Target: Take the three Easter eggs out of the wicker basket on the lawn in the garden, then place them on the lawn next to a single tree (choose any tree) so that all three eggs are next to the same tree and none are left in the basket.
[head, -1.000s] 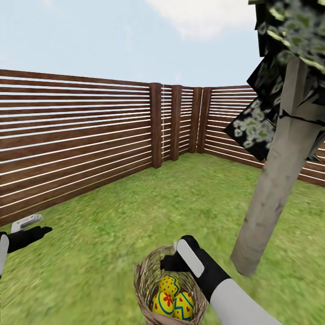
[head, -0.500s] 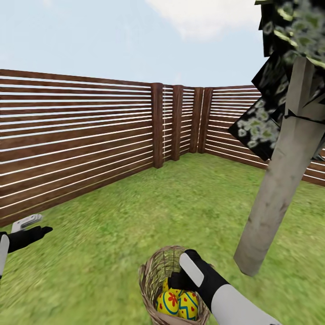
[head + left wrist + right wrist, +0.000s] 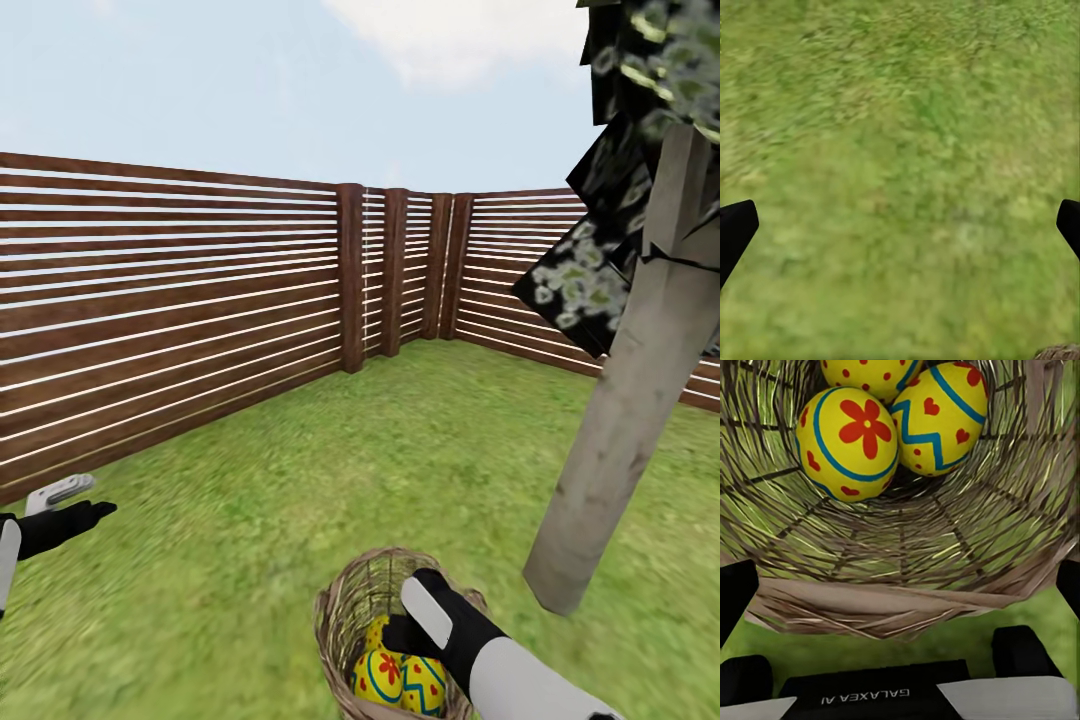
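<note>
wicker basket (image 3: 900,585): three Easter eggs (image 3: 851,442) held inside, ahead of spread right fingers (image 3: 735,592) | left fingers (image 3: 735,229): spread over lawn (image 3: 900,150)

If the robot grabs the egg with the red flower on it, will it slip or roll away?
Maybe. The flower egg looks smooth and round, so it might slide between the fingers. It leans on the zigzag egg inside the wicker basket, so its neighbours would probably shift, but the basket walls should stop them rolling off.
</note>
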You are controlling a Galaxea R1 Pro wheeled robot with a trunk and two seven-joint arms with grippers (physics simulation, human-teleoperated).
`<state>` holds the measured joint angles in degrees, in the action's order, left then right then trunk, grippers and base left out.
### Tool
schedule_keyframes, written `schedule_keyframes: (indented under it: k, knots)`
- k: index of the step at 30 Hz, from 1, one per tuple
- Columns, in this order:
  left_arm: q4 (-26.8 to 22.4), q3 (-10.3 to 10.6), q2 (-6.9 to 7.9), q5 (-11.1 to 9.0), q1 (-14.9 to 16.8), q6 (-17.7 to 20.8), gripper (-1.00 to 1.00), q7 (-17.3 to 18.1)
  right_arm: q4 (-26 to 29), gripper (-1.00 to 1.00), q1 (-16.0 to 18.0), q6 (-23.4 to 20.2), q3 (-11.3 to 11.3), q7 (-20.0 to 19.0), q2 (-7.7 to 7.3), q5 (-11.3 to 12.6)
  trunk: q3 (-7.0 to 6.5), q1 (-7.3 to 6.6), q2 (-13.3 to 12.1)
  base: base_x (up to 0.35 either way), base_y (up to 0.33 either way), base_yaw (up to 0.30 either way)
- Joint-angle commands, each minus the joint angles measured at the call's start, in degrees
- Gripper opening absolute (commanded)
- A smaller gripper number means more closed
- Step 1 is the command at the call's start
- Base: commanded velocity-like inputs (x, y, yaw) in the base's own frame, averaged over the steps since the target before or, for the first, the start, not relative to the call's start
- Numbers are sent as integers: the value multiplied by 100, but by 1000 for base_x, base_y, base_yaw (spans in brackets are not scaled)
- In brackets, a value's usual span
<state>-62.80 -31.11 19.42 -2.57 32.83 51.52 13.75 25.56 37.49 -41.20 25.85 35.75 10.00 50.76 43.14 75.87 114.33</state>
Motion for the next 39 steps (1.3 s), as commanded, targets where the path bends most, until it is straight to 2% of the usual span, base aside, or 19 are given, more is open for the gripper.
schedule_keyframes:
  k: [1, 6, 10, 17, 31, 39]
  knots:
    - [-4, -10, 0, -26, 4, 33, 100, 5, -11, 100, 5, 0, 24, 46, 0, 30, 6, -1, 3, 9, 53, 0]
    - [-4, -4, 0, -25, 4, 33, 100, 5, -31, 100, 7, 28, 25, 46, 0, -195, 6, -1, 3, 63, 127, 0]
    - [-4, -7, 0, -25, 4, 33, 100, 5, -33, 100, 5, 229, 25, 41, 0, -278, 6, -1, 3, 22, 26, 0]
    - [-4, -2, 0, -24, 4, 27, 100, 5, -34, 100, 6, 325, 30, 38, 0, -308, 6, -1, 3, 94, 70, 0]
    - [-4, -1, 0, -24, 4, 7, 100, 5, -13, 100, 41, 347, 25, 37, 0, -313, 6, -1, 3, -55, 5, 0]
    - [-4, 9, 1, -24, 4, -1, 100, 6, -47, 100, 303, 548, 25, 37, 0, -305, 24, 21, 43, 0, 0, 0]
